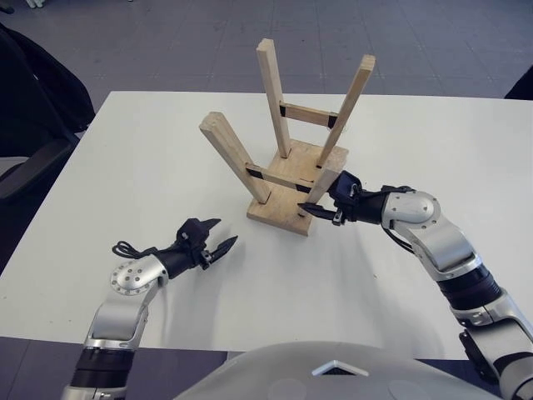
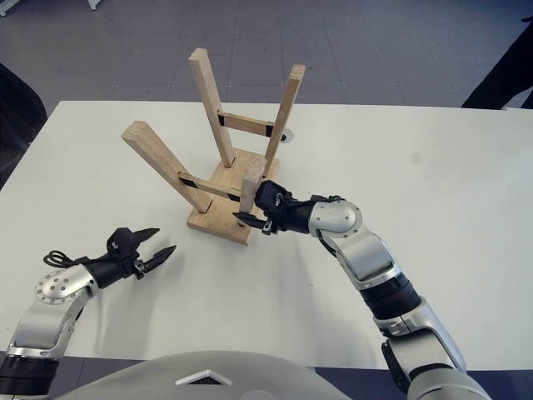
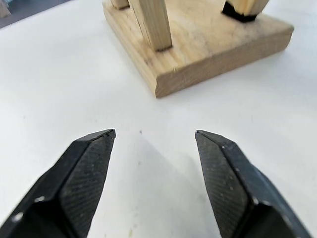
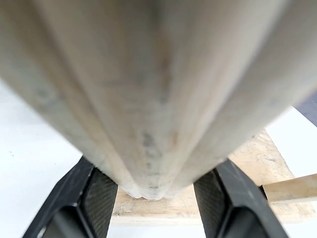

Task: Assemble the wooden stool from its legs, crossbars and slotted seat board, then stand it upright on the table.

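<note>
Location type: an indoor robotics lab or test room with an office-style fit-out.

1. A plain white table (image 1: 125, 167) spans the centre of the frame and serves as the workbench.
2. A grey floor (image 1: 166, 42) laid in large squares runs along the upper edge.
3. A dark chair (image 1: 33, 133), apparently office-type, stands at the left edge.

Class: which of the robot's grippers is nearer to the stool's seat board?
Right. The right gripper is at the seat board's near corner, shut on the short leg standing there. The left gripper is open over the table, apart from the board.
</note>
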### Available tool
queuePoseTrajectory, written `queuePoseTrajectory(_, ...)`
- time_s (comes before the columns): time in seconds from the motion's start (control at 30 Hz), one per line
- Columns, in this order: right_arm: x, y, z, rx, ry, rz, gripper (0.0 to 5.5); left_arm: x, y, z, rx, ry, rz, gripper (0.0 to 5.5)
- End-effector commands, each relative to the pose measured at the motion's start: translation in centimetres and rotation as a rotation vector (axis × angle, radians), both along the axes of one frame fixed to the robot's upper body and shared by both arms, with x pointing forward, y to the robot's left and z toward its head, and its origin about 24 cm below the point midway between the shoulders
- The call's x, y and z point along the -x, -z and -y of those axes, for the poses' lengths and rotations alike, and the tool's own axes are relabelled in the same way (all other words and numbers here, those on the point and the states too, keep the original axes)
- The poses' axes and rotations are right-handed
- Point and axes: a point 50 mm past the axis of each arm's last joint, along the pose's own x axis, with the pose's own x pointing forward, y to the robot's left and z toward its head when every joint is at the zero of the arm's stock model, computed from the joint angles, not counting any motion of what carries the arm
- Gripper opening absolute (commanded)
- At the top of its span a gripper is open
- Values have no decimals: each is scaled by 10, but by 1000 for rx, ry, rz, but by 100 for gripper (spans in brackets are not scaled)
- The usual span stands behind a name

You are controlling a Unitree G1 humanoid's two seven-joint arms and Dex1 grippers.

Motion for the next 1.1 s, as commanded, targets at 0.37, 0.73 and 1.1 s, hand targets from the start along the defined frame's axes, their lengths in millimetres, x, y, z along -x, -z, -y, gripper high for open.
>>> queuePoseTrajectory(0.37,6,18,26,85,153,-102,244,-11,-12,2,35,-78,66,301)
queuePoseTrajectory(0.73,8,-14,51,122,199,-68,416,-21,-12,-6,6,-165,91,301)
queuePoseTrajectory(1.1,-72,45,29,207,569,-111,416,-90,2,8,-221,-170,121,301)
